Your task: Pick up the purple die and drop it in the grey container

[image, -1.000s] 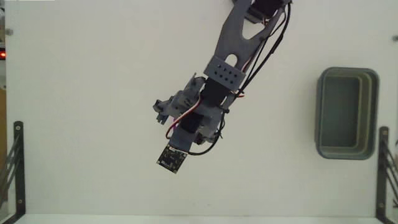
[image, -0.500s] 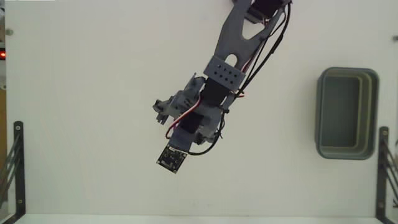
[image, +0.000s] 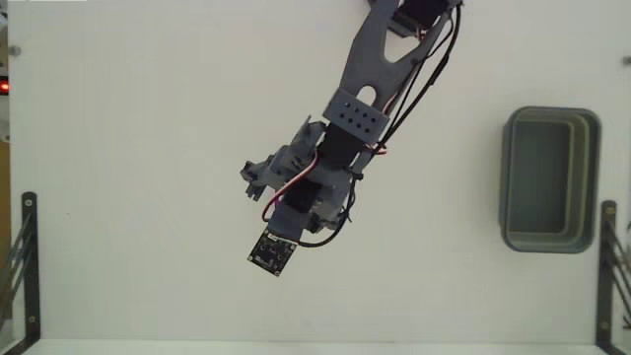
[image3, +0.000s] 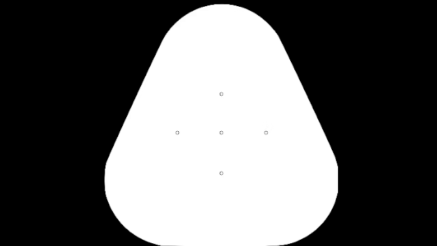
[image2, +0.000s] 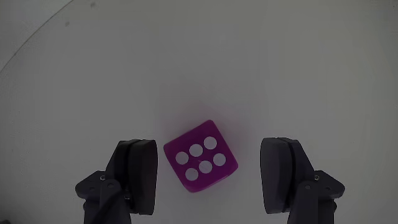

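Note:
In the wrist view the purple die (image2: 200, 157) rests on the white table with its six-pip face up, turned at an angle. My gripper (image2: 211, 163) is open and straddles it: the left finger (image2: 139, 171) is close to the die, and the right finger (image2: 281, 174) stands farther off. Neither finger touches it. In the fixed view my arm (image: 340, 138) reaches down and left from the top edge and covers the die. The grey container (image: 509, 182) sits empty at the far right of that view, well away from the arm.
A small black square circuit board (image: 272, 253) rides at the arm's lower end in the fixed view. Black metal brackets (image: 26, 266) stand at the table's lower left and lower right (image: 607, 266) corners. White table surface lies between arm and container.

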